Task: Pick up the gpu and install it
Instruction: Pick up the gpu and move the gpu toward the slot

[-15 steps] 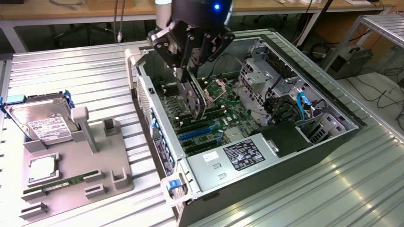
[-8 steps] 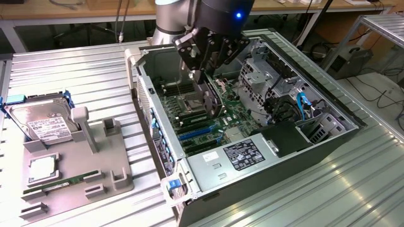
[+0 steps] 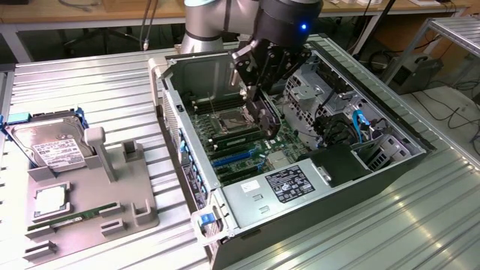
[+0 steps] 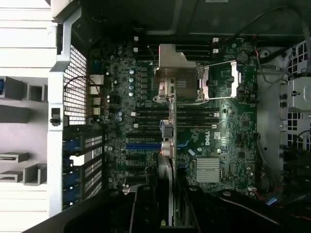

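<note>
Hovering inside the open case (image 3: 197, 73), over the board (image 4: 228, 136) marked DELL, with the gpu (image 3: 270, 125) clamped in the pincer (image 3: 259, 94).

A robotics lab is indicated: a robot arm (image 3: 206, 22) is mounted by a ribbed metal table (image 3: 420, 225), on which an opened computer tower (image 3: 322, 216) and a grey parts fixture (image 3: 135, 197) (hard drive (image 3: 53, 149), memory stick (image 3: 75, 216)) are set; workbenches (image 3: 67, 17) and floor cables (image 3: 457, 112) are seen at the far side.

arm (image 3: 201, 22): smooth silver-grey tube, black joint housing up top
wrist light (image 3: 304, 26): tiny blue glow
gripper (image 4: 166, 194): all black, chunky, two slim fingers, kinda matte
</note>
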### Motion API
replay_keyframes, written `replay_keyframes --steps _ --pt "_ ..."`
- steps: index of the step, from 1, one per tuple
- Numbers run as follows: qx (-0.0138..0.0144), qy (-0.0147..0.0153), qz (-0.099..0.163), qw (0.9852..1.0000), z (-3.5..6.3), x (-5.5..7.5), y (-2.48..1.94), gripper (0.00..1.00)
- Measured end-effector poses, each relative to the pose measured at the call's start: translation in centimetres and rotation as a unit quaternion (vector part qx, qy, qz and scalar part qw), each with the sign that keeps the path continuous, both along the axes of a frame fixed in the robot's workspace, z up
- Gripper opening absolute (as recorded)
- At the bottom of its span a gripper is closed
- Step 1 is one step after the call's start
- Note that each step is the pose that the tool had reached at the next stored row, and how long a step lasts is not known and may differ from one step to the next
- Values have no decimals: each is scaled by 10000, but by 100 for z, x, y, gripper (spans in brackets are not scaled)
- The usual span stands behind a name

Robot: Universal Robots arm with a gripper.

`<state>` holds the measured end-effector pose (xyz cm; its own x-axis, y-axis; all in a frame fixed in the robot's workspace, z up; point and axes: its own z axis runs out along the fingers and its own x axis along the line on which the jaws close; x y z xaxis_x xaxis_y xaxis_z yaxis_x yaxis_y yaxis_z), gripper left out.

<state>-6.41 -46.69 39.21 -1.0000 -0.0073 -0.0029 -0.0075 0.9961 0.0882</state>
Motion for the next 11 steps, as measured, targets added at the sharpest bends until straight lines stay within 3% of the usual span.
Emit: replay_keyframes --steps 11 --pt "-2 3 0 10000 -12 27 0 26"
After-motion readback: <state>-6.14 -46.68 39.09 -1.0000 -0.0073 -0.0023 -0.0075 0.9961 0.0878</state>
